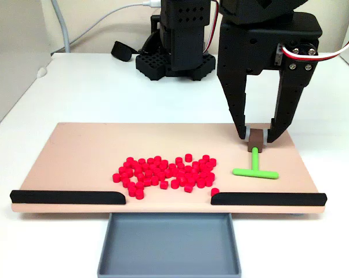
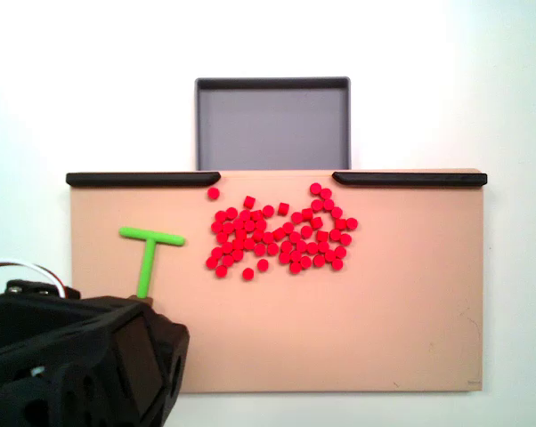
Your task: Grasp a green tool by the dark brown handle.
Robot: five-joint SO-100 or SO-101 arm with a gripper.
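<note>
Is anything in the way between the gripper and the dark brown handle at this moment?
Nothing visible. In a fixed view the gripper already straddles the dark brown handle of the green tool, a fingertip at each side. The red pellets lie clear of it on the board.

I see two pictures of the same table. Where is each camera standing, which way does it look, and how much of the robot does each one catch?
Front fixed view: raised in front of the table, looking obliquely down, facing the black arm base; its hand straddles the dark brown handle.
Top fixed view: overhead, looking straight down; the arm's black body fills the lower left corner.
Both share the bright green T-shaped tool, small red cylinder pellets, the beige board and the grey tray.
</note>
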